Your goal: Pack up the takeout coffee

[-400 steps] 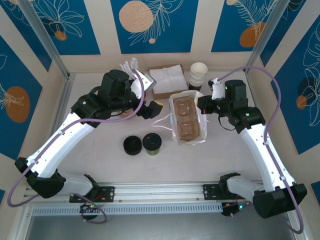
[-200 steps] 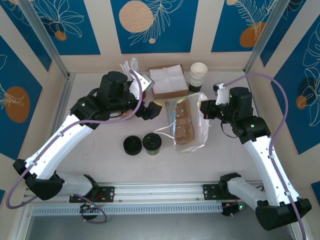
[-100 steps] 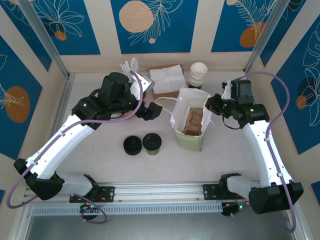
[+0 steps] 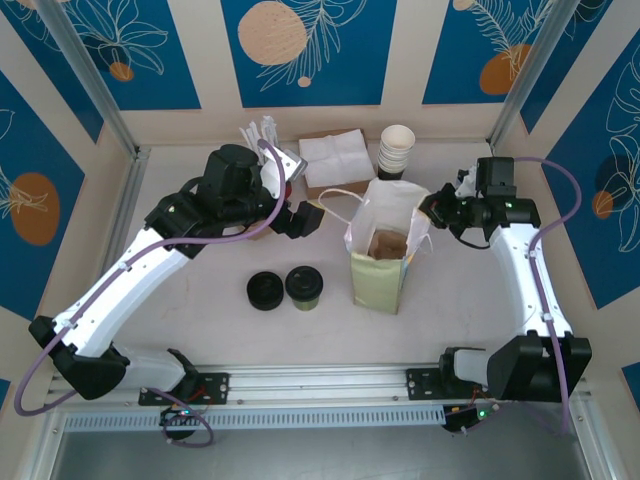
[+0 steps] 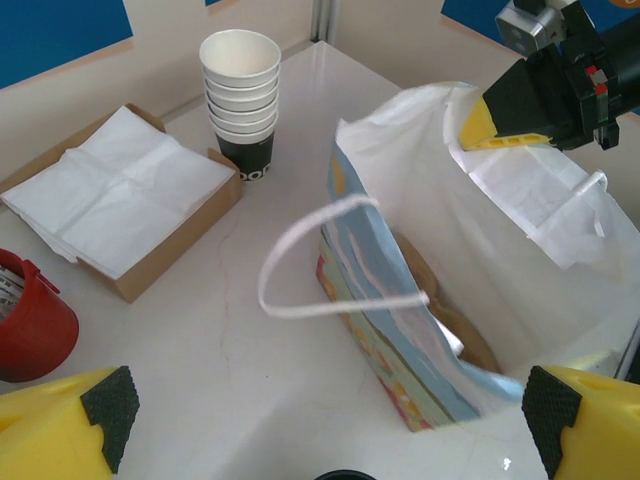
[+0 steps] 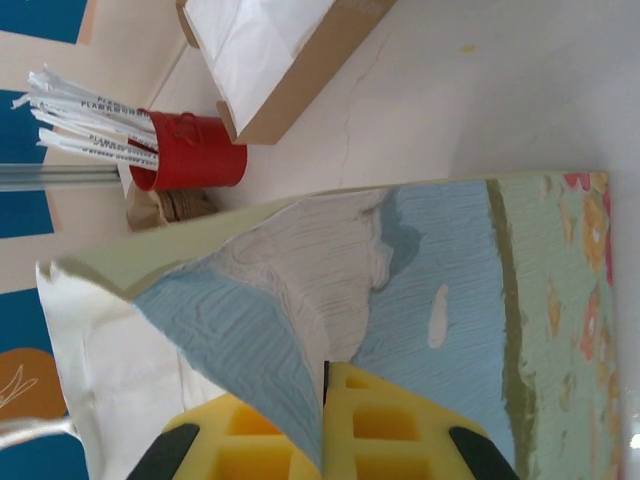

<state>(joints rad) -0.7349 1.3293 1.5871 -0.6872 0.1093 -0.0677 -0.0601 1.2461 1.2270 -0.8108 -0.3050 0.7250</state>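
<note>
Black-lidded olive cup [image 4: 303, 285]; blue-green floral bag [image 6: 440, 280]

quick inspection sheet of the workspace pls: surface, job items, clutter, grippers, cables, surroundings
surface: pale table, no spills seen
job's things: takeout coffee upright on the table, lid on, outside the paper bag; the paper bag stands upright and open, something brown inside
clutter: loose black lid beside the coffee; stacked white cups; napkin box; red holder
grippers: left gripper open, beside the paper bag; right gripper shut on the paper bag's rim
cables: purple cable along each arm, no snag seen
surroundings: blue patterned wall panels
</note>
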